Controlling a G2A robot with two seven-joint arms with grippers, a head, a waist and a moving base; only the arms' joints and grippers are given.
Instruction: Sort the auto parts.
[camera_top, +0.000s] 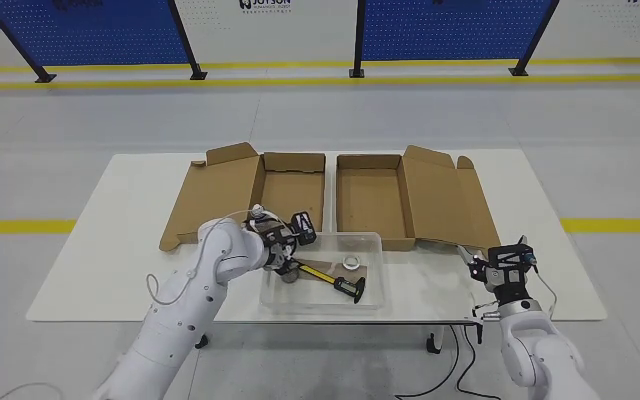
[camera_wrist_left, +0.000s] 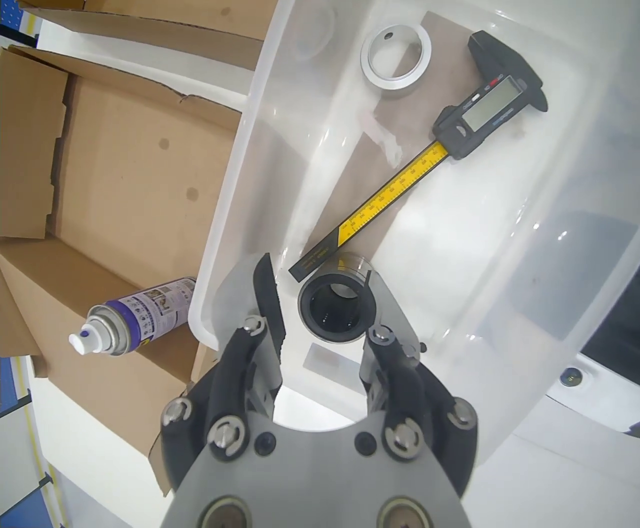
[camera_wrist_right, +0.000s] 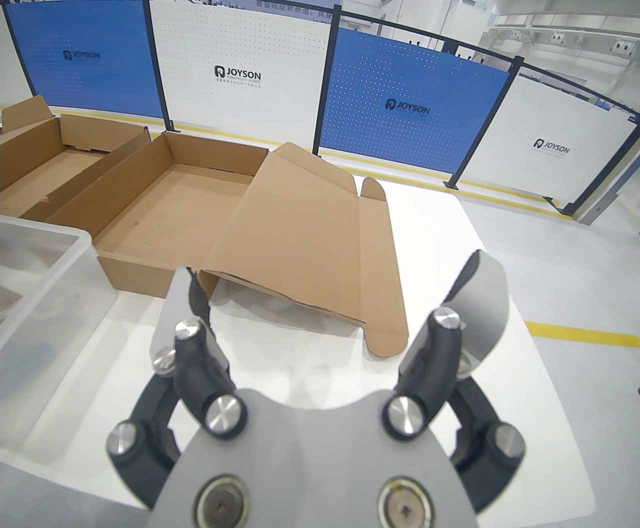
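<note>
A clear plastic bin (camera_wrist_left: 235, 165) holds a short metal bearing sleeve (camera_wrist_left: 334, 312), a yellow-and-black digital caliper (camera_wrist_left: 450, 140) and a flat metal ring (camera_wrist_left: 396, 57). My left gripper (camera_wrist_left: 322, 300) is above the bin's near end, part open, with the sleeve below lined up between its fingers; a small gap shows on one side. From above, this gripper (camera_top: 288, 262) sits at the left end of the bin (camera_top: 320, 236). My right gripper (camera_wrist_right: 332, 280) is open and holds nothing, well above the table at the front right (camera_top: 495, 252).
Two open cardboard boxes stand behind the bin, left (camera_top: 290, 195) and right (camera_top: 370, 195), with their flaps spread outward. A purple spray can (camera_wrist_left: 135, 317) lies in the left box. The right box (camera_wrist_right: 170, 215) has a bare floor. The table's front edge is close to both arms.
</note>
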